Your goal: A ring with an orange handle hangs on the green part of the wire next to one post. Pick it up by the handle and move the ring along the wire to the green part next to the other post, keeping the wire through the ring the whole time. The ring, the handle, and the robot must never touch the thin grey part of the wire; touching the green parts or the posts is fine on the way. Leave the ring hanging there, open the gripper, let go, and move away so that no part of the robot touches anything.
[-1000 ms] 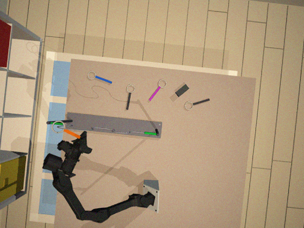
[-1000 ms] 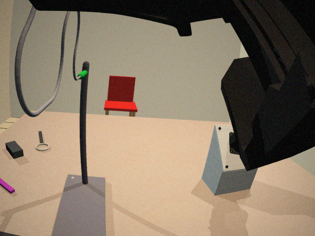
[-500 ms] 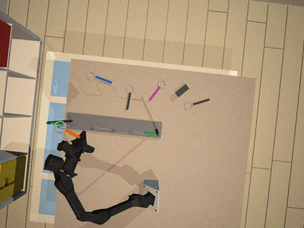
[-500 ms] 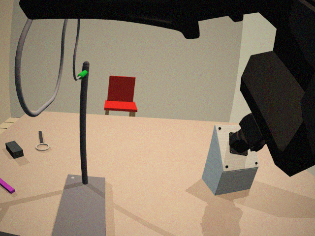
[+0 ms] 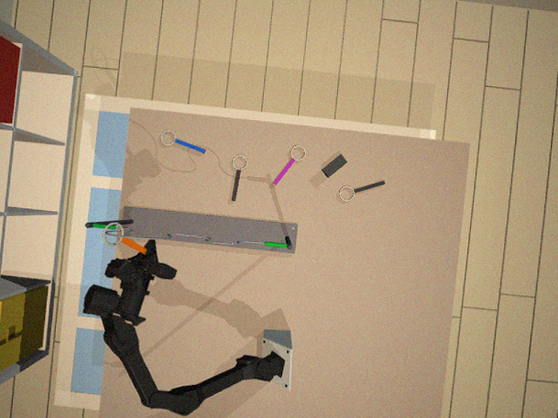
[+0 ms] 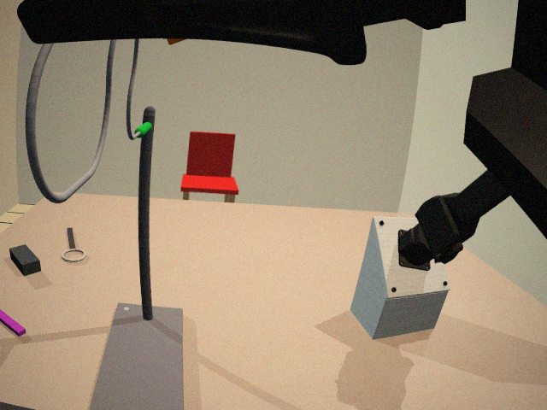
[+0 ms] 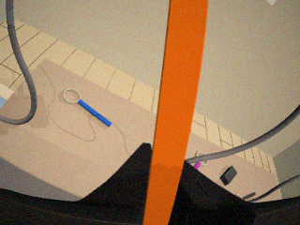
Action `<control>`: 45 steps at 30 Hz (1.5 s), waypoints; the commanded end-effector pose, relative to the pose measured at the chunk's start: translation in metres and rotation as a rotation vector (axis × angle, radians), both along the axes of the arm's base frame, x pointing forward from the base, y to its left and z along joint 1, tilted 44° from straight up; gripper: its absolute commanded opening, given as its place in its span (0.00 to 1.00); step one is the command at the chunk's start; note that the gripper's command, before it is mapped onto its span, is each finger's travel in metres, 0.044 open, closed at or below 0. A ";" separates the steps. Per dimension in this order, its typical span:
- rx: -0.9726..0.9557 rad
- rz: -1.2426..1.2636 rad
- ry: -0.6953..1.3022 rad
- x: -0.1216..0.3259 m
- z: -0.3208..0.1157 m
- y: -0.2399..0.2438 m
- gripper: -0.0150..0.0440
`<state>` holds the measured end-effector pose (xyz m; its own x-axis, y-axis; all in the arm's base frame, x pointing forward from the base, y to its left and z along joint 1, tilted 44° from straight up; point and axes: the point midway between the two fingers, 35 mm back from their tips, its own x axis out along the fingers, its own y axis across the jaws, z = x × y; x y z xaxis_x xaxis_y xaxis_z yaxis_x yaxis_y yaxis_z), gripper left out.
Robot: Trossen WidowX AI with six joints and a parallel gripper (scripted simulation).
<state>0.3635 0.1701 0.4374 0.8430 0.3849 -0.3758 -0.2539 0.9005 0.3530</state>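
My gripper (image 5: 149, 250) (image 7: 152, 152) is shut on the orange handle (image 5: 134, 245) (image 7: 180, 94); a sliver of orange shows under the dark arm in the exterior view. The pale ring (image 5: 104, 233) is at the left end of the wire in the top view, overlapping the inner end of the left green part (image 5: 100, 226) near the left post (image 5: 122, 221). Whether it touches the wire cannot be told. The grey wire (image 5: 188, 235) (image 6: 31, 110) (image 7: 33, 94) runs in bends to the right green part (image 5: 275, 245) (image 6: 143, 129) at the right post (image 5: 288, 241) (image 6: 144, 212).
The grey base (image 5: 198, 223) (image 6: 137, 366) lies under the wire. Behind it lie a blue-handled ring (image 5: 190, 145) (image 7: 95, 112), a magenta-handled ring (image 5: 284, 172), dark-handled rings and a dark block (image 5: 334, 165) (image 6: 25, 259) (image 7: 229, 175). A shelf (image 5: 32, 212) stands at the left.
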 end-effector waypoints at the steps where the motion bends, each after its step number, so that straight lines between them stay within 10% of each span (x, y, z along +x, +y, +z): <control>1: 0.064 0.002 0.007 -0.003 0.002 0.001 0.00; 45: 0.607 -0.011 0.093 -0.005 0.013 0.017 0.00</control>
